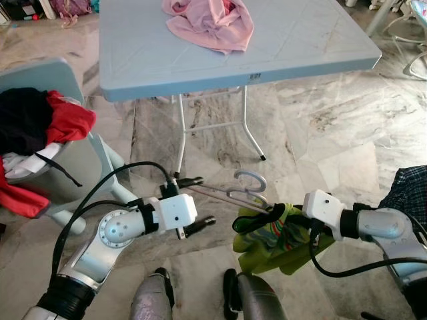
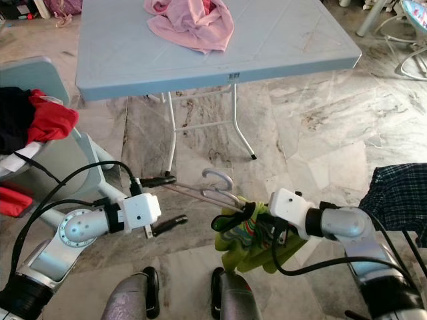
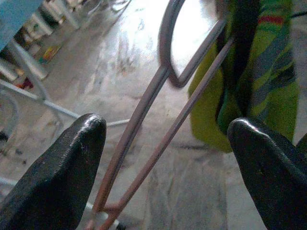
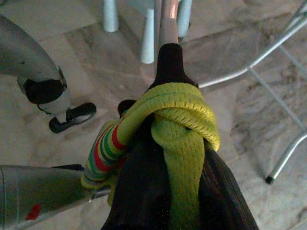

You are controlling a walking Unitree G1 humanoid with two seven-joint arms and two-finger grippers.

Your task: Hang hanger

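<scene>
Holding the hanger (image 1: 230, 195) low between our two arms, we are still putting the garment on it — nothing is hung yet. Our right tool (image 1: 257, 219) is clamped on one end of the hanger together with the green cloth (image 1: 277, 240) bunched around it; in the right wrist view the cloth wraps right over the black fingers (image 4: 169, 62). Our left tool (image 1: 197, 203) stands wide, one finger on each side of the hanger's thin bars, not touching them as far as we can tell. The hook (image 1: 252, 179) points up and away from us, over the marble floor (image 1: 320, 127).

What is done: the garment is partly on the hanger and the hanger is off the ground, in our grip. What is left, in our judgement, is nearly everything else — first getting the hanger's bare end into the garment, then finding a rail or rack, walking to it and setting the hook over it. No such rail can be made out. Ahead stands the surface (image 1: 133, 73) with a pink cloth (image 1: 213, 23) near its far edge, and a chair (image 1: 60, 167) heaped with clothes (image 1: 47, 120) on our left.
</scene>
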